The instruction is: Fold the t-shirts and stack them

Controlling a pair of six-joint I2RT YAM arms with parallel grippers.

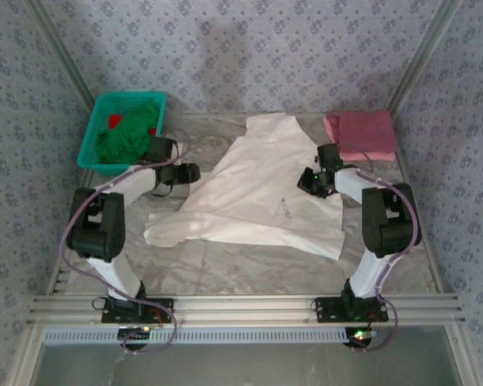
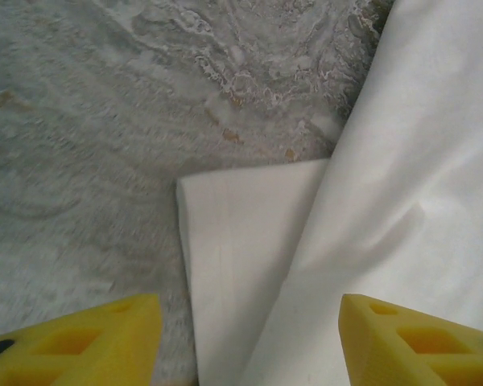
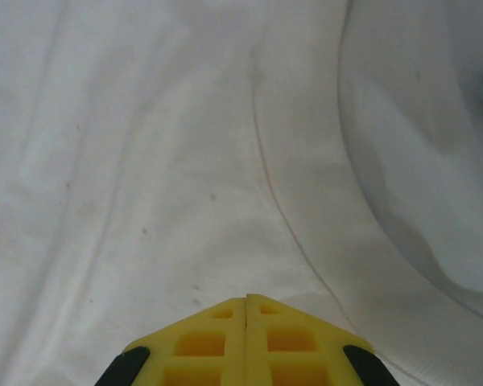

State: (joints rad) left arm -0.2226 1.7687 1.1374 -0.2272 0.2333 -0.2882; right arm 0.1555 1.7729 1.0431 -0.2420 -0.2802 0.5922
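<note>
While the white shirt (image 1: 258, 189) lies mid-table as a smooth, creased triangle, its broad edge faces the near side and its narrow end points to the far side. The pink shirt (image 1: 360, 134) sits folded square at the far right. My left gripper (image 2: 249, 326) gapes wide over a hemmed cloth corner on the marbled table (image 2: 80, 145); my right gripper (image 3: 247, 310) has its yellow fingers (image 3: 201, 346) pressed together over white cloth.

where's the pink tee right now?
Top external view: the pink t-shirt lies folded at the far right corner of the table, just beyond the right end effector and right of the spread white t-shirt.
</note>
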